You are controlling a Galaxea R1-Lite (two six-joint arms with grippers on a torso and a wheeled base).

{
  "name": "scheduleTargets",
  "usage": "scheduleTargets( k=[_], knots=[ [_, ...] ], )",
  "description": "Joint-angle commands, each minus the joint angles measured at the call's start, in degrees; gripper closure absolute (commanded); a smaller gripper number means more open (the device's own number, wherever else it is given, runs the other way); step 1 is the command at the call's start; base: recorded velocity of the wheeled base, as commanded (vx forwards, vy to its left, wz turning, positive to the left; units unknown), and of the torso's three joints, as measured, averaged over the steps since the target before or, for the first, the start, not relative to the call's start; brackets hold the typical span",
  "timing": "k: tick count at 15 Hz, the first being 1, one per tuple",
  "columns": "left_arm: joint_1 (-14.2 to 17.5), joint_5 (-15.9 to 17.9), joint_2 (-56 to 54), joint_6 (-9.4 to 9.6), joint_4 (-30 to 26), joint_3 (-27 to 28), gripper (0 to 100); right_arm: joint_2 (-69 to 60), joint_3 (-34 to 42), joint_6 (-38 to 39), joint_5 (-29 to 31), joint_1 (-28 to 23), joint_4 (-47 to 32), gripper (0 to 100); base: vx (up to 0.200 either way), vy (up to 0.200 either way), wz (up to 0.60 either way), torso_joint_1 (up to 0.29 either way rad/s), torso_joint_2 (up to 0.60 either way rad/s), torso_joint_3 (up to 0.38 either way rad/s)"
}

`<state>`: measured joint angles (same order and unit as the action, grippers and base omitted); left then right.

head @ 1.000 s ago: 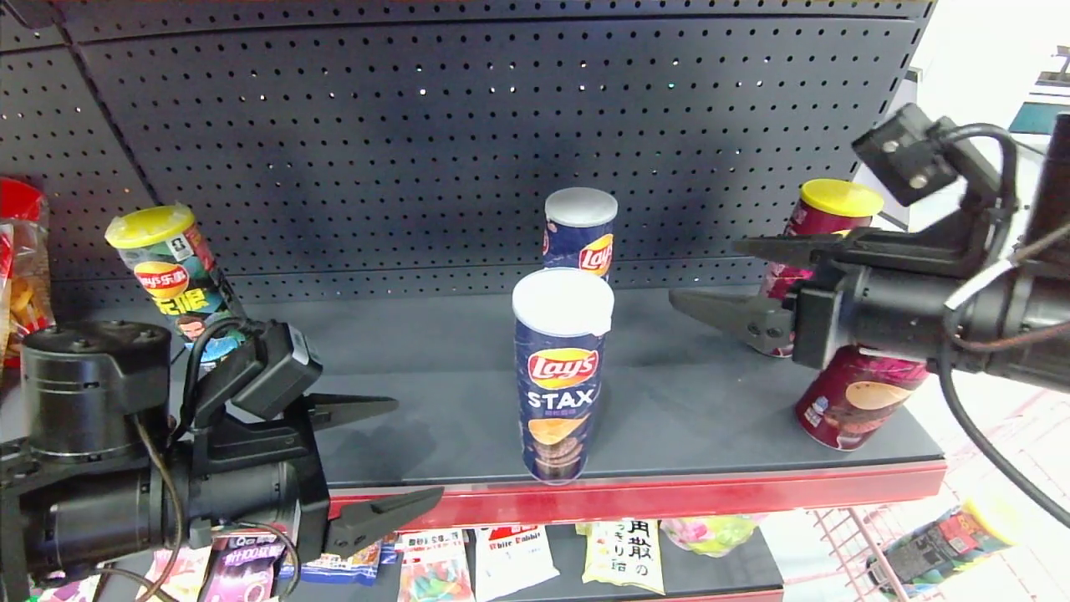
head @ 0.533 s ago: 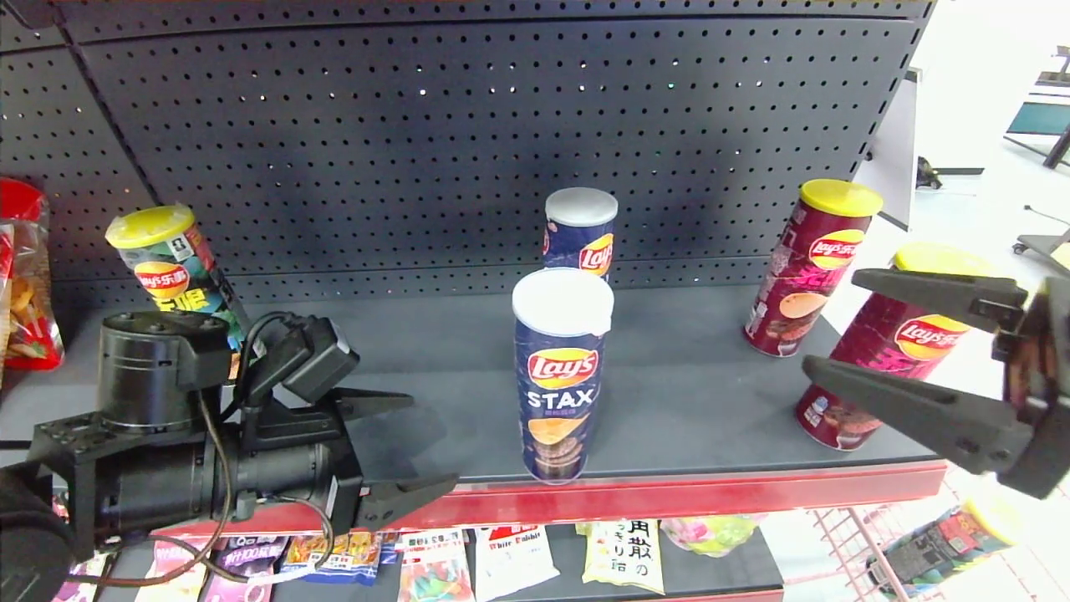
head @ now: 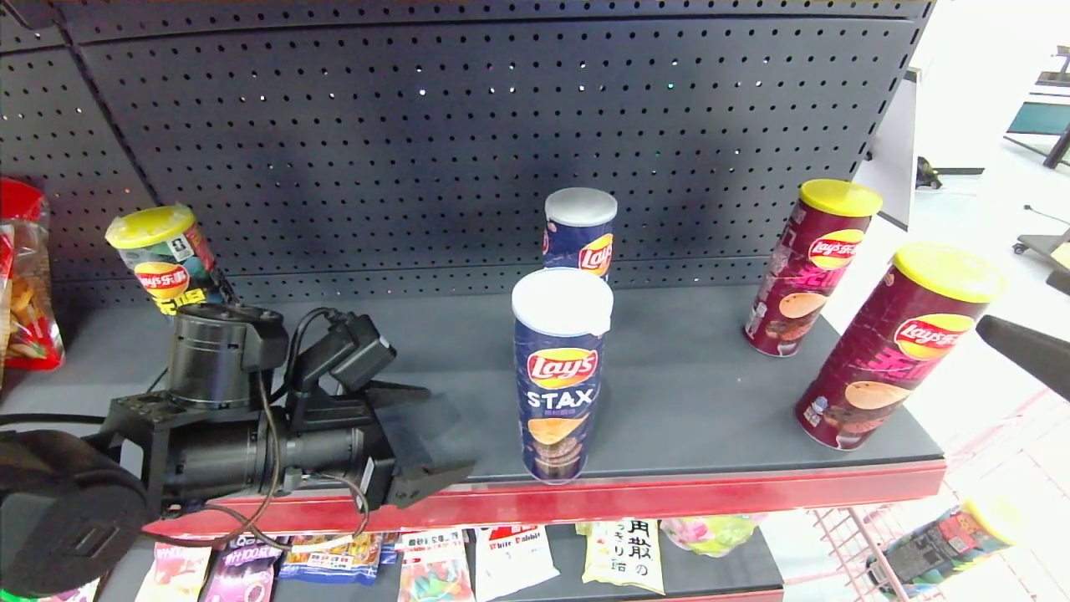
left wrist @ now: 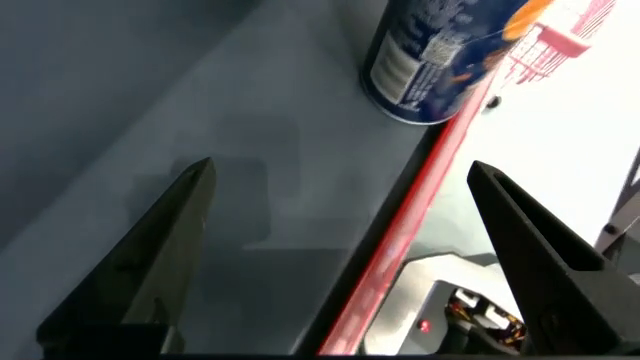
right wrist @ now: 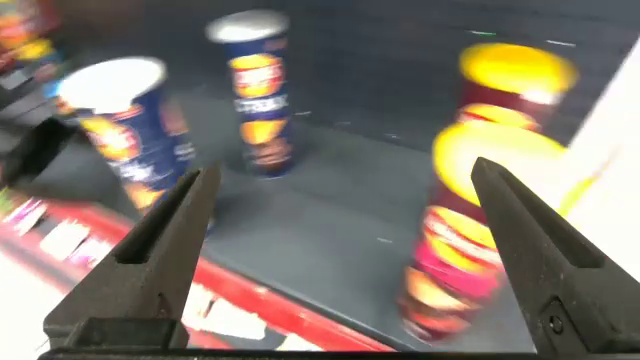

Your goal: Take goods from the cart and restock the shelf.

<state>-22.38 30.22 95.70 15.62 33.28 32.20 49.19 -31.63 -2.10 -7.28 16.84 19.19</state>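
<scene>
Two blue chip cans stand mid-shelf, one at the front (head: 562, 372) and one behind it (head: 580, 230). Two maroon cans with yellow lids stand at the right, one farther back (head: 815, 267) and one near the corner (head: 899, 347). My left gripper (head: 426, 436) hangs open and empty over the shelf's front edge, left of the front blue can (left wrist: 430, 60); its own view shows the gripper (left wrist: 340, 170) above the shelf. My right gripper (right wrist: 345, 170) is open and empty, off the shelf's right end; one finger (head: 1024, 344) shows beside the near maroon can (right wrist: 470, 230).
A green can with a yellow lid (head: 163, 259) leans at the back left, near red snack bags (head: 25, 284). The grey shelf (head: 694, 393) has a red front lip (head: 669, 495). Snack packets (head: 510, 556) lie below. The pink wire cart (head: 869, 552) with a can (head: 945, 535) is lower right.
My right arm has pulled back to the right, away from the maroon cans and almost out of the head view. My left arm has moved right along the shelf's front edge.
</scene>
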Motion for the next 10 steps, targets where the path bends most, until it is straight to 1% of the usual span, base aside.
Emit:
scheduleTargets(
  k=[1,5,10],
  knots=[
    [-0.2,0.1,2.8,0.47,0.0,1.7,0,-3.0,2.6,0.5,-0.1,-3.8,0.1,0,0.0,0.0,0.0,0.0,0.0,0.0],
    [-1.4,0.2,5.6,0.47,0.0,5.1,0,-4.5,4.7,2.2,-0.1,-7.5,0.0,0,0.0,0.0,0.0,0.0,0.0,0.0],
    [-2.2,0.3,8.4,0.47,0.0,8.2,0,-4.5,4.7,2.4,-0.1,-7.6,0.0,0,0.0,0.0,0.0,0.0,0.0,0.0]
  ],
)
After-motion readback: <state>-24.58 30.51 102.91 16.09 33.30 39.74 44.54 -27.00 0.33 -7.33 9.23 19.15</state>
